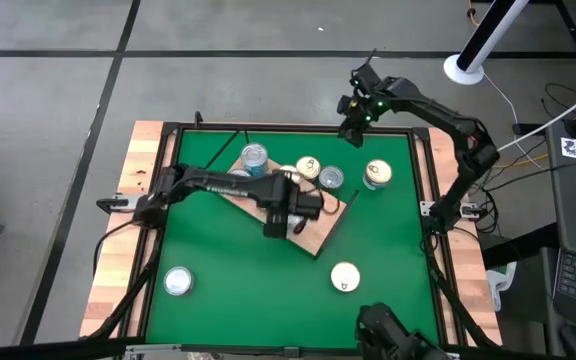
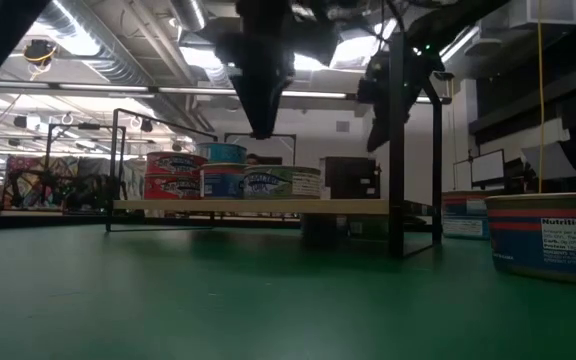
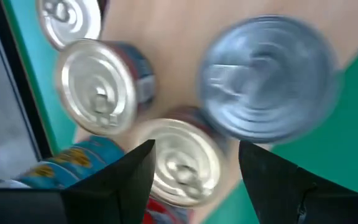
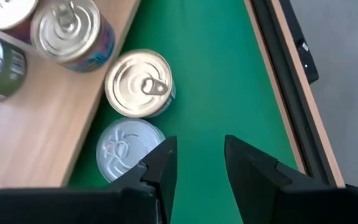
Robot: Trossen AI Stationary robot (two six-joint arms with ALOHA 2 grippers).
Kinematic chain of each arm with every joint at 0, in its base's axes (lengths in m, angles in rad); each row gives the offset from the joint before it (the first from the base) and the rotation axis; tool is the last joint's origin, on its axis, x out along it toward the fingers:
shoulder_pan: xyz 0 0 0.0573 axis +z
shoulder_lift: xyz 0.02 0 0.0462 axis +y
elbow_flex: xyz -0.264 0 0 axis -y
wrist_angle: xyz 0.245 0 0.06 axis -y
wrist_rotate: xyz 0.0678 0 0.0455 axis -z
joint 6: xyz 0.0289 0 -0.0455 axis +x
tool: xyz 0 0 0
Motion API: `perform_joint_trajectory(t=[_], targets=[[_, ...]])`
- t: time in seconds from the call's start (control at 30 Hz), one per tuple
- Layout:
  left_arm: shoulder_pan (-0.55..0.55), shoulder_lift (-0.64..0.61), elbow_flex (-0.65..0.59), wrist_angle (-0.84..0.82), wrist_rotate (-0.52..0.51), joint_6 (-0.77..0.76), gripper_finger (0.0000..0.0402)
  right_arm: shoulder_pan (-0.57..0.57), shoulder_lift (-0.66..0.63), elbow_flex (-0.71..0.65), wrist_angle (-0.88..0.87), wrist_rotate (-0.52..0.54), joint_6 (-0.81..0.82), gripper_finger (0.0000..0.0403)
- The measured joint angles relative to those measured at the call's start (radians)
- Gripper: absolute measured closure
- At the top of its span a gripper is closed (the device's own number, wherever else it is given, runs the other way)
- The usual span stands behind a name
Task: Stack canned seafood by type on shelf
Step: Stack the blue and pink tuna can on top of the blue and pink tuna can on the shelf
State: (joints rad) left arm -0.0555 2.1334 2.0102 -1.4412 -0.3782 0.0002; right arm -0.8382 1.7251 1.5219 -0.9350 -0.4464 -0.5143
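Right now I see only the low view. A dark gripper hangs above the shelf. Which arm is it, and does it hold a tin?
Observer: It is the left gripper, over the middle of the shelf. Its wrist view shows the fingers open with nothing between them.
Operator: Where is the other gripper?
Observer: The right gripper is at the far edge of the green mat, beyond the shelf. It is also open and empty.
Operator: Are any tins far from the shelf?
Observer: Yes, two stand alone on the near side of the mat: a silver-lidded tin on the left and a cream-lidded tin on the right.
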Motion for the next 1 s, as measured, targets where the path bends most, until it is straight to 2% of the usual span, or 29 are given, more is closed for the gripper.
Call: perform_joint_trajectory(t=[0.17,0.4,0.6,0.77,1.0], targets=[[0.083,0.0,0.0,0.08,0.0,0.108,0.0174,0.0,0.055,0.0,0.021,0.001,-0.041,0.0269],[0.165,0.0,0.0,0.28,0.004,0.268,0.0174,0.0,0.107,0.0,0.033,-0.035,-0.095,0.0269],[0.224,0.0,0.0,0.441,0.002,0.31,0.0174,0.001,0.152,0.0,0.045,-0.109,-0.086,0.0269],[0.25,0.0,0.0,0.453,0.003,0.313,0.0174,0.013,0.199,0.0,0.048,-0.136,-0.068,0.0269],[0.248,0.001,0.0,0.424,0.001,0.301,0.0174,0.09,0.249,0.0,0.099,-0.141,-0.074,0.0269]])
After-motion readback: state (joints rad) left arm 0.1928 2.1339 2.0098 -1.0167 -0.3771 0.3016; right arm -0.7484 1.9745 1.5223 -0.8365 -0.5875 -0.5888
